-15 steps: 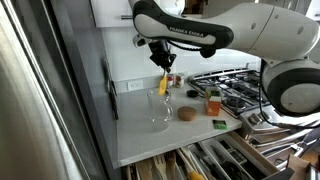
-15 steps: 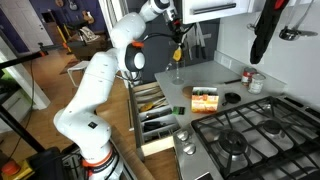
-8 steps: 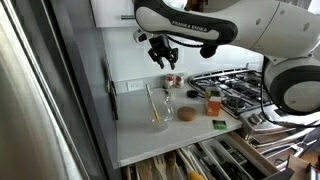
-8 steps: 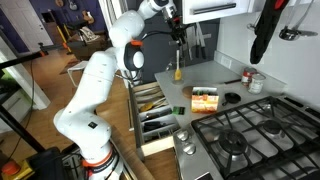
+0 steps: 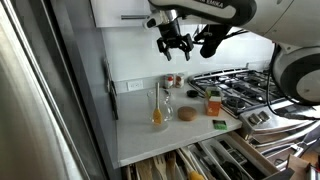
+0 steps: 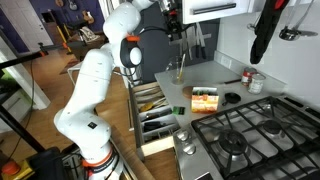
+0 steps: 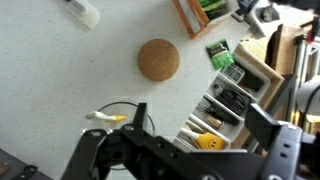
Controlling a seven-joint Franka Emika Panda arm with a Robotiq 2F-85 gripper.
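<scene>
Jaws spread wide and empty. The gripper (image 5: 172, 48) hangs high over the counter (image 5: 140, 138), well apart from the glass (image 5: 158, 106) below it. The glass stands upright with a yellow-ended utensil (image 5: 157, 116) leaning inside. A cork coaster (image 5: 186, 114) lies just beside the glass, near the stove (image 5: 235, 85). A drawer (image 7: 225, 100) is open at the counter edge.

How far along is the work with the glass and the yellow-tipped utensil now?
Done: the yellow-tipped utensil stands inside the glass on the counter. In hand: nothing; the gripper hangs above the glass with jaws open. Left: probably only moving the arm away.
</scene>
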